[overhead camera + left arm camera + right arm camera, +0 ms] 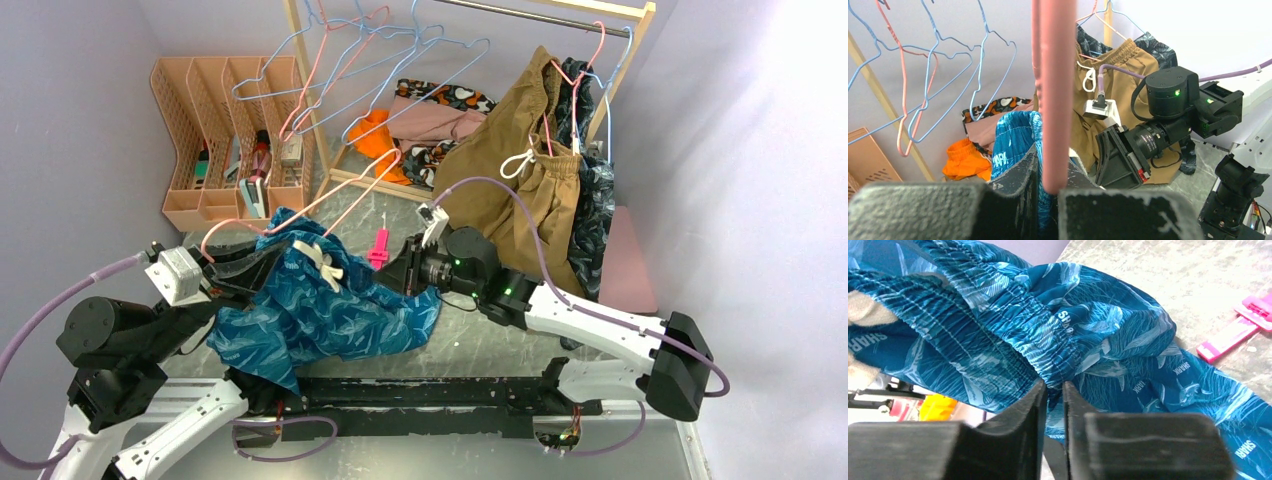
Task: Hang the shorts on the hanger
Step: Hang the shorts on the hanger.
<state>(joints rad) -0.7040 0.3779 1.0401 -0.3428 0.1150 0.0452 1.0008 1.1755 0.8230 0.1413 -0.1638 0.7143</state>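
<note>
The left hand point(1048, 192) is clamped on the pink wire hanger point(1055, 100), whose wire rises straight up from between its dark fingers in the wrist view. From above, this hand point(225, 270) sits at the left of the worktop point(480, 355), and the hanger reaches away from it toward 1 o'clock.

The teal leaf-print shorts point(330, 310) bunch against that hand and spread toward 4 o'clock, sagging onto the worktop. Their cream drawstring point(325, 262) lies on top of the fabric. Whether any cloth is threaded over the wire cannot be told.

The right hand point(1054, 390) is closed on the shorts, its two fingers pinching the gathered elastic waistband point(1048, 347). From above, this hand point(400, 272) meets the fabric's right edge.

A bright pink clip point(379, 247) lies on the worktop at 11 o'clock from the right hand. Farther off at 1 o'clock, tan-brown shorts point(520, 180) hang from a wooden rack point(300, 60), with light-blue hangers point(400, 60) on its rail. A peach file organizer point(220, 130) stands at 12 o'clock from the left hand.
</note>
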